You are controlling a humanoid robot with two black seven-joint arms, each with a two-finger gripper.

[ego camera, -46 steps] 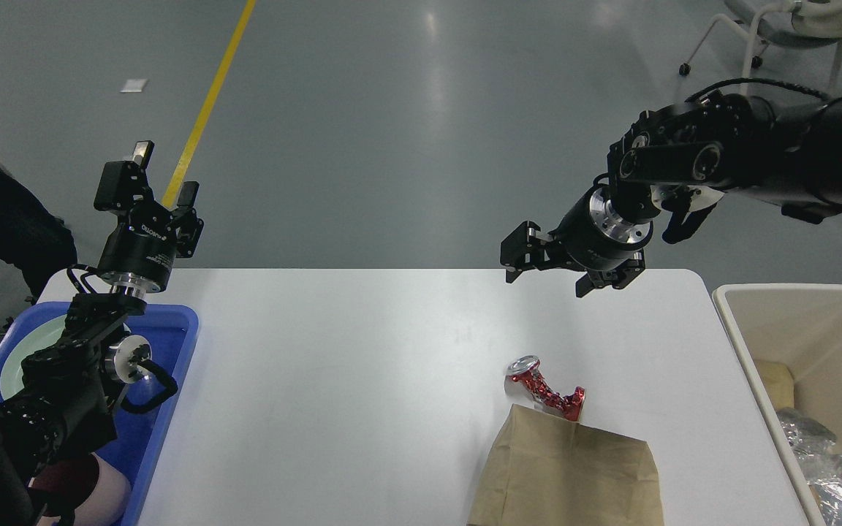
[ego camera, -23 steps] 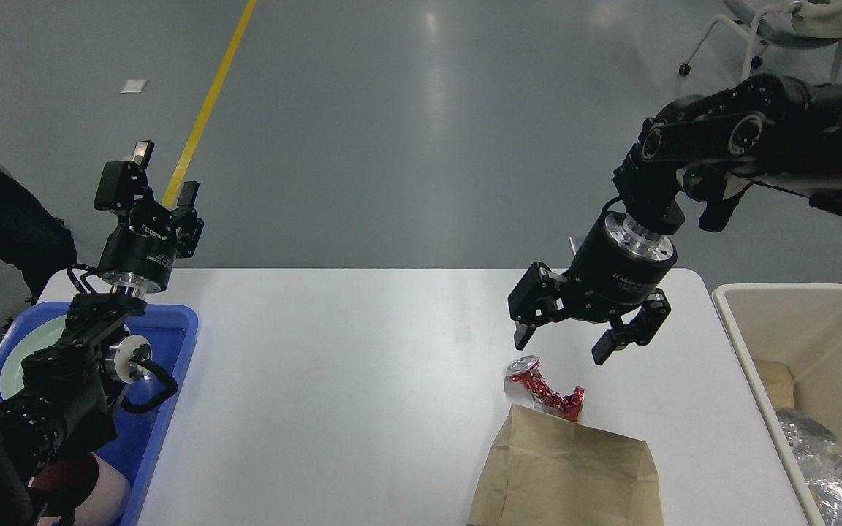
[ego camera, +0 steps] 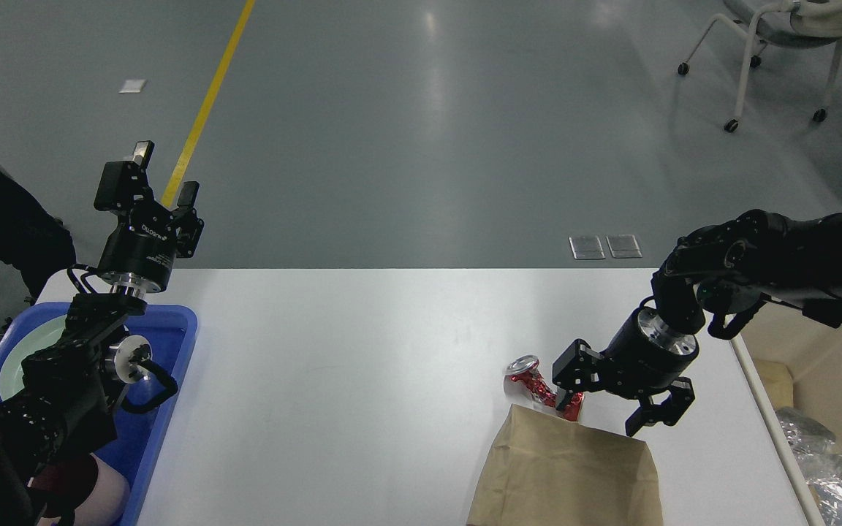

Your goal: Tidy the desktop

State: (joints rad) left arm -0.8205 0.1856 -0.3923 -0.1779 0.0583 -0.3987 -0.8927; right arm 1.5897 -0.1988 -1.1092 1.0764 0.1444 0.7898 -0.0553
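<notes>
The white desktop (ego camera: 362, 380) fills the lower middle of the head view. A crushed red can (ego camera: 538, 383) lies on it at the front right, touching the top edge of a brown paper bag (ego camera: 563, 478). My right gripper (ego camera: 600, 413) is open and low over the bag's top edge, one finger (ego camera: 566, 400) above the can's right end, the other (ego camera: 640, 422) further right. My left gripper (ego camera: 154, 172) is raised above the table's far left corner, open and empty.
A blue tray (ego camera: 165, 394) with a pale green plate (ego camera: 30, 351) sits at the left edge under my left arm. A beige bin (ego camera: 830, 380) holding foil and paper stands at the right edge. A person sits at far left.
My right arm has come down and toward me, from above the table's far edge to the can and bag. The left arm has not moved.
</notes>
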